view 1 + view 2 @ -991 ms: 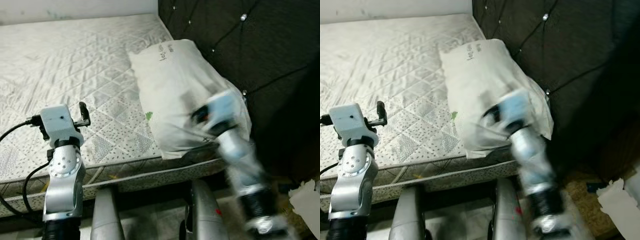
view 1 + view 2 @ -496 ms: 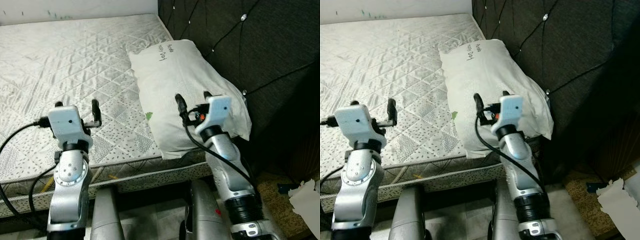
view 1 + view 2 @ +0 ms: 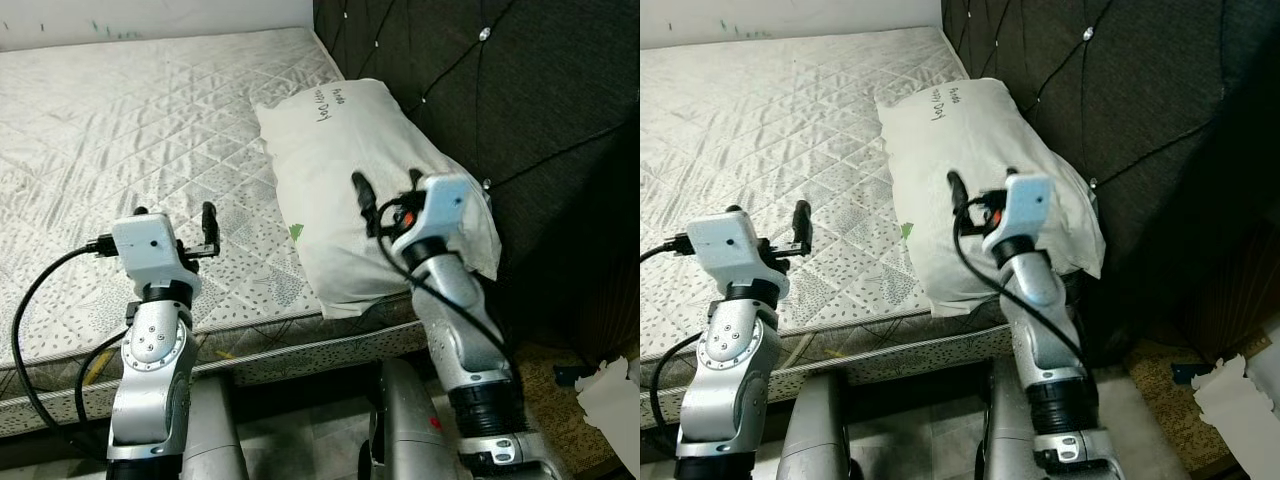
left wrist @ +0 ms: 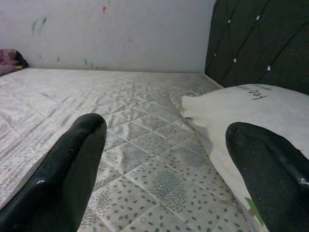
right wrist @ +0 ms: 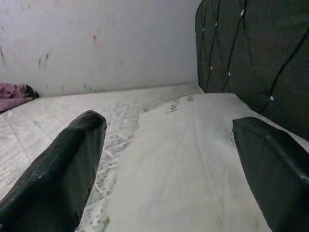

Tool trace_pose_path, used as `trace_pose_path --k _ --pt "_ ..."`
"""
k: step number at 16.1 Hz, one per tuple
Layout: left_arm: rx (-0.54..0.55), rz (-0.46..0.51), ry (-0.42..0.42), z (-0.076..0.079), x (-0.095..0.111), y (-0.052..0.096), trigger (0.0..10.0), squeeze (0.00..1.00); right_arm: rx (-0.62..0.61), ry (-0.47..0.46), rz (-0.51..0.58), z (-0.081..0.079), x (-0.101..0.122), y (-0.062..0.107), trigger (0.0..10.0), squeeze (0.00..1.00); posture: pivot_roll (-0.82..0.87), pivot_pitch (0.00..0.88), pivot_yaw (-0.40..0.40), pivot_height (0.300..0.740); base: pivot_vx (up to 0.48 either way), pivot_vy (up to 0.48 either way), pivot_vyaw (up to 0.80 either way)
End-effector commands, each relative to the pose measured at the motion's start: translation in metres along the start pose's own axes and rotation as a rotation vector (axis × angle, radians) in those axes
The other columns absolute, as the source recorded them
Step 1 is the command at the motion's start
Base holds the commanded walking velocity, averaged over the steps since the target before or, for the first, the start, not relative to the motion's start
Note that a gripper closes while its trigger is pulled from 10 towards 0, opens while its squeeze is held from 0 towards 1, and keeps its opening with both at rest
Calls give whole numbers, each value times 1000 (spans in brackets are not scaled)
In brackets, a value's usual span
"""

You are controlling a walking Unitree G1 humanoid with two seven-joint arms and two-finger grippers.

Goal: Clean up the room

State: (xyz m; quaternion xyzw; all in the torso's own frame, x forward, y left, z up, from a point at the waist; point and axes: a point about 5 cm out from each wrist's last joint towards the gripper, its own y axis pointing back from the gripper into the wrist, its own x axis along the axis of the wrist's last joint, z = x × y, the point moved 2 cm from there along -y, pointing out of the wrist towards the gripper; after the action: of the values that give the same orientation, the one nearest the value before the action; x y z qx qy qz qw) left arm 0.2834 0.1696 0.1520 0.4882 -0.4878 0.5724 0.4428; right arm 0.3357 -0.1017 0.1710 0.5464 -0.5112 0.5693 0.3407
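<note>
1. At the head end of the bare mattress point(image 3: 150, 110), a white pillow point(image 3: 350, 160) lies against the dark tufted headboard point(image 3: 480, 90). Its near corner hangs a little over the mattress edge. There is handwriting on its far end, too small to read.
2. Right gripper point(image 3: 385, 190): raised over the near half of the pillow, fingers spread wide, nothing held. In the right wrist view the two black fingers point(image 5: 58, 164) frame the pillow top, which looks close under them; contact cannot be confirmed.
3. Left gripper point(image 3: 175, 215): up over the mattress beside the pillow, jaws wide apart, empty. Left wrist view looks along the quilted surface with the pillow edge by one finger point(image 4: 270, 169).
4. Done so far, judging by the layout: hard to say. The pillow already sits at the headboard, roughly where a pillow belongs, though slightly askew.
5. Left to do, probably: straighten or grasp the pillow, since both arms are poised near it and neither has hold of anything.
6. Other clutter: white crumpled paper point(image 3: 610, 395) on the floor by the headboard corner, plus a small dark object point(image 3: 567, 375) beside it, unclear what. A pinkish cloth point(image 5: 14, 94) lies at the far side of the mattress by the wall point(image 5: 96, 38). These look untidied.
</note>
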Motion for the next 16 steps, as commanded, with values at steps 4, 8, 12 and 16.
trace_pose_path --k 4,8,12,16 --pt "0 -8 -13 -3 1 -3 10000 0 5 -19 4 -1 7 -3 10000 0 -65 0 10 609 0 0 0" --pt "6 -7 -15 -4 1 -4 10000 0 12 -18 1 -2 8 -6 10000 0 -63 0 3 657 0 0 0" --pt "13 -5 -23 -5 1 -4 10000 0 4 -9 -1 2 9 -7 10000 0 -65 0 5 705 0 0 0" --pt "23 3 -12 -5 2 -5 10000 0 -6 0 -8 5 7 -6 10000 0 -60 0 4 740 0 0 0"
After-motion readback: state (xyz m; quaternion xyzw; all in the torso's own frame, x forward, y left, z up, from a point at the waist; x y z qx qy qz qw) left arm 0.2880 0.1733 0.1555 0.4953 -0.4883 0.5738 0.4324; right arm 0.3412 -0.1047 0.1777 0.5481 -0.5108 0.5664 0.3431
